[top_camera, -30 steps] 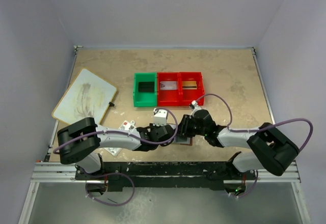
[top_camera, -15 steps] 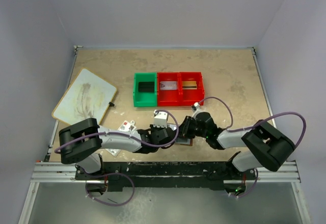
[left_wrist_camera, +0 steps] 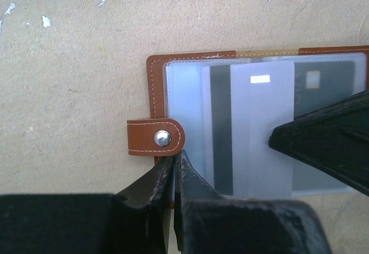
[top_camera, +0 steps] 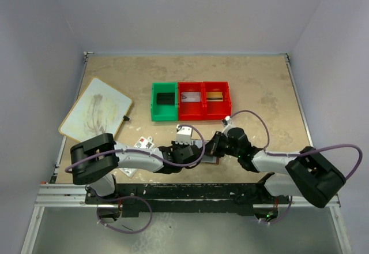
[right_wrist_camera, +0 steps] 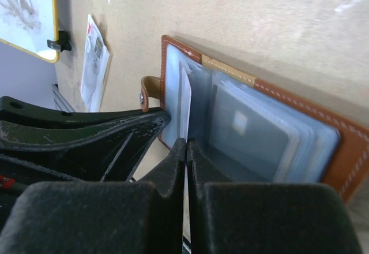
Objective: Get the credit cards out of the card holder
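1. Card holder (left_wrist_camera: pixel 155 86): lies open and flat on the counter (left_wrist_camera: pixel 75 63), near the front edge and between the two arms, with its clear pockets facing up.
2. Left end effector (left_wrist_camera: pixel 174 164): fingers together, tips at the holder's edge just below the stud tab (left_wrist_camera: pixel 155 138). It cannot be told whether any leather is caught between them. Risk: if the fingers only rest there, the holder will likely drag along with any pull from the right.
3. Pale card (left_wrist_camera: pixel 260 127): appears partly out of its pocket, overlapping a striped card (left_wrist_camera: pixel 221 127). Risk: friction may carry the striped card out with it.
4. Right end effector (right_wrist_camera: pixel 186 147): clamped on the pale card's edge with only a thin bite. Risk: the grip may slip off, or the card may bend if it is pulled upward rather than along the pocket.
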